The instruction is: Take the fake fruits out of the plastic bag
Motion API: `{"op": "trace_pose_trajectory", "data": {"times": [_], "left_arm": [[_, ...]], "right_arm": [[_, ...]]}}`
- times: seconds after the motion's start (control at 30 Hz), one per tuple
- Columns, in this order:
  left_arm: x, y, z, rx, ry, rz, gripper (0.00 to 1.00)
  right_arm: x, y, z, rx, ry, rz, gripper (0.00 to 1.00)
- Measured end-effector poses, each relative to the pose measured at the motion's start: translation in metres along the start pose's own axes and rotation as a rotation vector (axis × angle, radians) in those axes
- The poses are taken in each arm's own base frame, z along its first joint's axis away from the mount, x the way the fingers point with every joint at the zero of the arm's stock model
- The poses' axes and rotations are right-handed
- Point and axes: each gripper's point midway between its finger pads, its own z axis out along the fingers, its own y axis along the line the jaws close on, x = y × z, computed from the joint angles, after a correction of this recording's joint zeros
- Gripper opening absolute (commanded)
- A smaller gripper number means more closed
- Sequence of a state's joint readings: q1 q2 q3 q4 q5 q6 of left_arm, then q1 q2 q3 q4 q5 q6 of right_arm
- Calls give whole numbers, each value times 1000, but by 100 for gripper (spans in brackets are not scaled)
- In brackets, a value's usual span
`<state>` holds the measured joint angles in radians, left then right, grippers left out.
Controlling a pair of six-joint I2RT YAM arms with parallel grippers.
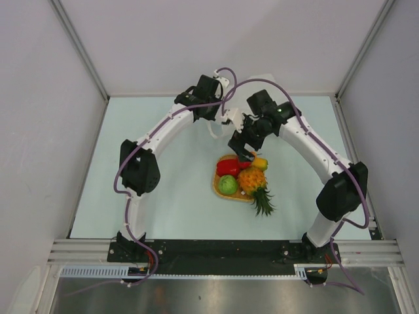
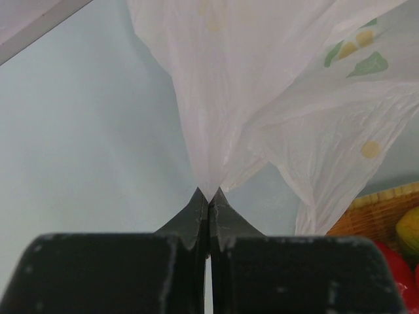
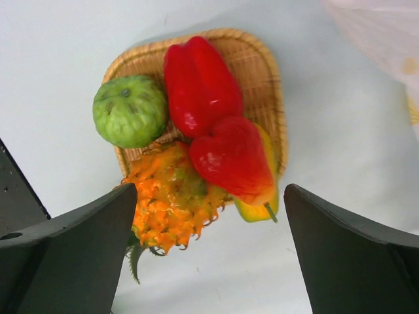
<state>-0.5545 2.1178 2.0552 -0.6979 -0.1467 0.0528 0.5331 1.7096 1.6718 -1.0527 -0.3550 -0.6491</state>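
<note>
The pale table (image 1: 163, 196) is the biggest thing here. Over its far part hangs the plastic bag (image 2: 262, 98), gathered to a point and pinched firmly between the closed fingers of the left gripper (image 2: 208, 196). The bag looks limp and thin, and I see no lump inside. Its upper part runs out of the left wrist view, so I cannot be sure.

Next in size is the woven tray (image 3: 255, 52), near the middle of the table and just beside the hanging bag. The fake fruits lie on it. The pineapple (image 3: 170, 203) rests over the near edge with its crown on the table. A long red piece (image 3: 196, 85) lies along the middle, and a shorter red piece (image 3: 232, 157) leans on it and on the mango (image 1: 260, 161). The green apple (image 3: 129, 110) sits at one corner.

The right gripper (image 3: 211, 190) hangs above this pile with fingers spread wide, grasping nothing.

I think the emptying is nearly finished. To end well, the right arm should rise straight up, because the top red piece sits loosely and a sideways touch may roll it off. The left arm should carry the bag away from the tray before letting go.
</note>
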Motion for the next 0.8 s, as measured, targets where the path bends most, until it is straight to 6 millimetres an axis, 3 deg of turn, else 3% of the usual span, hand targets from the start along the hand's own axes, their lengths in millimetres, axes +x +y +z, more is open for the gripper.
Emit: {"op": "trace_pose_trajectory", "data": {"times": [0.23, 0.43, 0.6, 0.63, 0.67, 0.77, 0.8], "left_arm": [[0, 0, 0, 0, 0, 0, 0], [0, 1, 0, -7, 0, 3, 0], [-7, 17, 0, -68, -14, 17, 0], [-12, 23, 0, -85, -27, 18, 6], [-16, 28, 0, -103, -37, 16, 33], [-25, 51, -1, -155, -64, 14, 90], [-26, 59, -2, -167, -69, 9, 94]], "right_arm": [[-17, -38, -27, 63, -98, 114, 100], [-16, -69, -32, 113, -131, 218, 100], [-16, -119, -42, 228, -184, 345, 100], [-12, -130, -44, 258, -190, 376, 100], [-8, -138, -45, 281, -191, 400, 100], [6, -163, -48, 353, -186, 476, 100], [10, -169, -48, 374, -183, 498, 100]]}}
